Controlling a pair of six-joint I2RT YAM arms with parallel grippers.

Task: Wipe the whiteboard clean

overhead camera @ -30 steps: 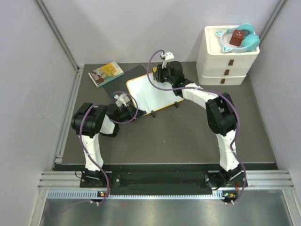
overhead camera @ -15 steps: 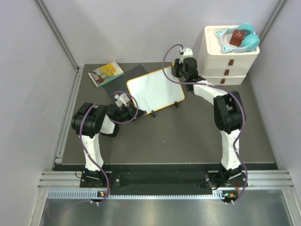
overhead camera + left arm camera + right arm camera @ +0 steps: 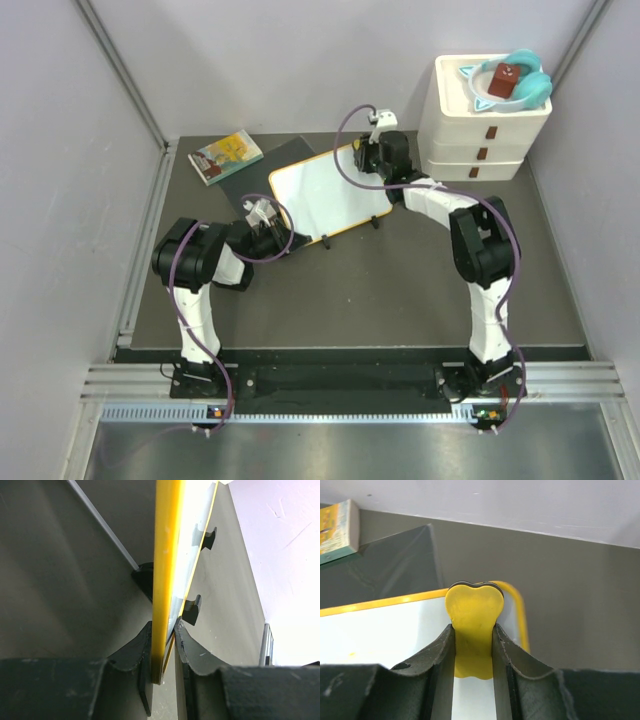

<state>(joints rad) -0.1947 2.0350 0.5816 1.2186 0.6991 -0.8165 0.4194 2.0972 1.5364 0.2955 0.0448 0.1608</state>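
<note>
Now the right gripper (image 3: pixel 380 160), clamped tight on a yellow eraser (image 3: pixel 472 622), has slid back onto the 1 o'clock corner of the whiteboard (image 3: pixel 320 198) after swinging past its edge. The left gripper (image 3: pixel 162 652) pinches the board's 7 o'clock edge, holding it steady mid-table. One tiny yellow speck (image 3: pixel 351 655) looks left to wipe.

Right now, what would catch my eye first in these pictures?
The whiteboard stands tilted in the middle of the dark table, and the left arm's jaws pinch its yellow edge. At its far right corner, the right arm's jaws grip a yellow eraser. White drawers stand at the far right.
</note>
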